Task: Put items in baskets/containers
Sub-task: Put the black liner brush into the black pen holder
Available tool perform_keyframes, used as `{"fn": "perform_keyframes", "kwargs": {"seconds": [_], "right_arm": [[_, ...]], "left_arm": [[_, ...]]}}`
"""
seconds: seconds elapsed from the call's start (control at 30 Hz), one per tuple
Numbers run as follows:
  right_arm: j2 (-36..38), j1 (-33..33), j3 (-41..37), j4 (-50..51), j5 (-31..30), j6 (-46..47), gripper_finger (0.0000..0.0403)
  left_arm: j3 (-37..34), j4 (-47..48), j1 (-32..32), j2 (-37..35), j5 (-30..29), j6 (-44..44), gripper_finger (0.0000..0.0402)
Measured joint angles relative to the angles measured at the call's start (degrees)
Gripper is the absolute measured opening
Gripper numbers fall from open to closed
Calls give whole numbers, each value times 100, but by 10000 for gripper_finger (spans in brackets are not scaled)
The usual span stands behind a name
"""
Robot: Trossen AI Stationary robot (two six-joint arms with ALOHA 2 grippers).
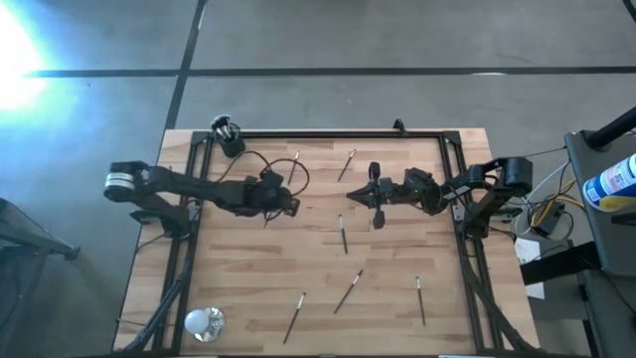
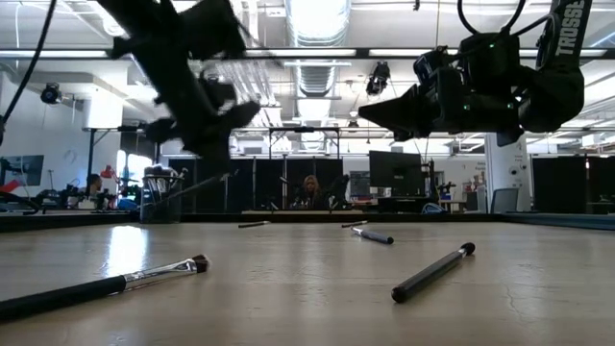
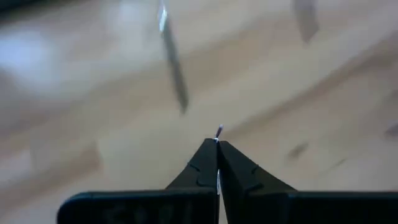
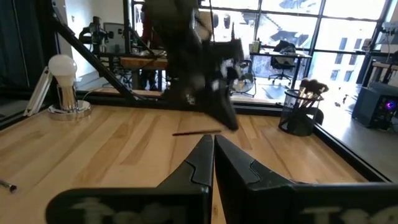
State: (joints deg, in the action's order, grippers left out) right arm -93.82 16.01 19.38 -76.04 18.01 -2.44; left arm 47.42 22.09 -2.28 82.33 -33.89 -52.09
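Several thin makeup brushes lie loose on the wooden table, among them one in the middle (image 1: 343,235), one nearer (image 1: 348,290) and one at the far side (image 1: 347,165). The black cup (image 1: 228,136) stands at the far left corner with brushes upright in it (image 4: 298,118). My left gripper (image 1: 295,207) hangs above the table left of centre, shut on a thin brush (image 4: 196,132). My right gripper (image 1: 348,195) is shut and level over the centre, pointing toward the table's left, with nothing in it. My left gripper pinches a thin brush between its two fingertips; a small silvery bit of it (image 3: 219,130) pokes out just past them. The fingers slant down from the table's left. The brush (image 1: 268,219) is off the wood, its free length reaching toward the near left.
A white bulb-shaped object (image 1: 204,321) stands at the near left corner. Black frame rails (image 1: 338,132) run along the far and side edges. More loose brushes lie near the front edge (image 1: 295,316) (image 1: 420,300). Bare wood lies between the two grippers and the near brushes.
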Motion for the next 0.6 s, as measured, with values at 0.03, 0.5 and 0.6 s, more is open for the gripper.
{"fn": "perform_keyframes", "kwargs": {"seconds": [0.03, 0.5, 0.6], "right_arm": [[0, 0, 0, 16, -1, -9, 8], [0, -38, 620, 1029, 588, 994, 9], [0, -84, 813, 1460, 602, 1071, 19]], "left_arm": [[2, -242, 73, -92, -167, 115, 1], [-635, -7831, 659, 967, 14, 3415, 2], [-494, -8480, 657, 1389, 282, 3791, 2]]}}
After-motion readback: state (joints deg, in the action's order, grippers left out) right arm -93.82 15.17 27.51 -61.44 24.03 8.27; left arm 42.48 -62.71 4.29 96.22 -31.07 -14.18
